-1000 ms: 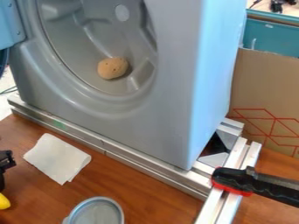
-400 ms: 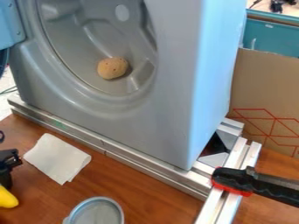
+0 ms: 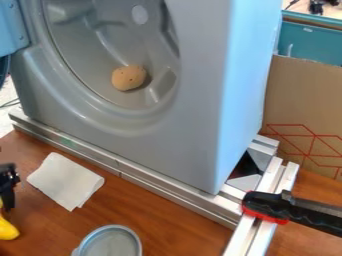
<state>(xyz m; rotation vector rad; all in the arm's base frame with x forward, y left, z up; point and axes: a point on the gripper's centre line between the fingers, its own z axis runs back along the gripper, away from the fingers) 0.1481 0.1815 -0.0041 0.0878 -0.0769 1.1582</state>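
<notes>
At the left edge of the camera view, low down, hangs the black gripper [image 3: 8,186], partly cut off by the frame. It is open and holds nothing; a yellow object [image 3: 8,230] lies on the table just below it, also partly out of the frame. To the right of the gripper a folded white cloth [image 3: 65,181] lies on the wooden table. A brownish, potato-like thing [image 3: 128,78] rests inside the round opening of a grey washer-like front [image 3: 133,150].
A round metal lid or pan [image 3: 110,244] is at the bottom edge. Metal rails [image 3: 120,167] run along the grey unit's base. A black and red clamp handle [image 3: 267,206] crosses the rail at right. Behind stands a cardboard box [image 3: 300,100].
The gripper and the yellow object have come further into view from the left edge. Since the middle frame, the gripper has turned and shifted slightly left.
</notes>
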